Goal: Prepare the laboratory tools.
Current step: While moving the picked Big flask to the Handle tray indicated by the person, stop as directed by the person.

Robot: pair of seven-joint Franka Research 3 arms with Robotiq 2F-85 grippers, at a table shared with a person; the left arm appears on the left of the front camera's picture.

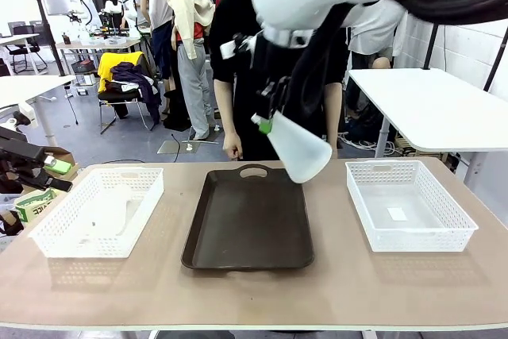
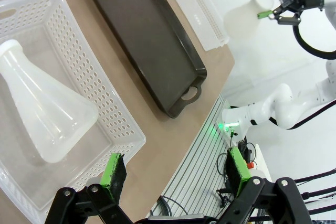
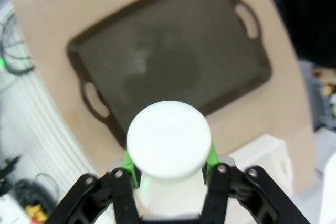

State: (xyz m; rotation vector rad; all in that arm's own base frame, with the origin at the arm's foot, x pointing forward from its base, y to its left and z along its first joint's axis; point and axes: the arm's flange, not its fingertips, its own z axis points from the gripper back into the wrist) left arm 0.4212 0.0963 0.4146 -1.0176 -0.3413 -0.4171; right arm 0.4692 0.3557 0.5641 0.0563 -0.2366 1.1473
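above the tray (image 1: 246, 224), right gripper (image 1: 267, 118) clamps a flask (image 1: 302, 152), base toward 5 o'clock. likely next: set it upright. left gripper (image 2: 173, 169) gapes empty.

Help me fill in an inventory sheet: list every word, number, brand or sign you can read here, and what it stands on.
None can be read.
White sticker in the right basket: too small to read.
Green-and-white box at the left edge: print blurred.
No print visible on the raised flask, the lying flask or the tray.
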